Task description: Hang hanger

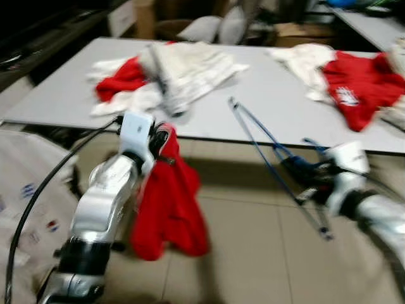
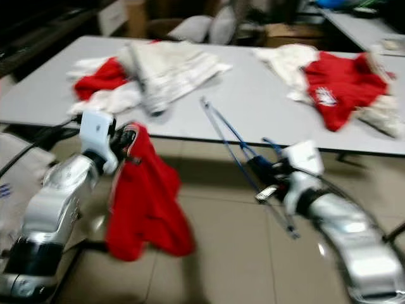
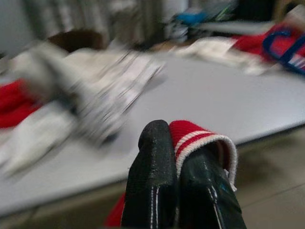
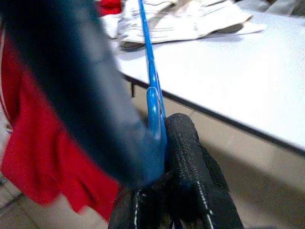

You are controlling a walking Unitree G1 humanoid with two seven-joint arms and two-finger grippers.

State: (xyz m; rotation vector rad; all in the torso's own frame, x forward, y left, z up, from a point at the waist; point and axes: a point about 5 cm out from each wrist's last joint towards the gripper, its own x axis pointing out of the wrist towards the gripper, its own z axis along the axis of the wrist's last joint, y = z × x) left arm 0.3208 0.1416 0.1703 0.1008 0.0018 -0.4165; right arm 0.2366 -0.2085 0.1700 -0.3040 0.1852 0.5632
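A blue hanger (image 1: pixel 266 152) is held in front of the table's near edge, its long arms slanting up over the tabletop and down toward the floor. My right gripper (image 1: pixel 302 170) is shut on the hanger (image 4: pixel 151 90) near its middle. My left gripper (image 1: pixel 161 136) is shut on a red garment (image 1: pixel 168 206) that dangles below it, above the floor. In the left wrist view the black fingers (image 3: pixel 155 191) pinch the garment's red cuff with white stripes (image 3: pixel 200 140). The two grippers are apart, the garment to the left of the hanger.
A grey table (image 1: pixel 266 95) stands ahead with a heap of red and white clothes (image 1: pixel 164 73) at left and another pile (image 1: pixel 354 82) at right. A white bag (image 1: pixel 25 209) sits at my left. Tiled floor (image 1: pixel 253 253) lies below. Boxes and cushions (image 1: pixel 215 28) stand behind.
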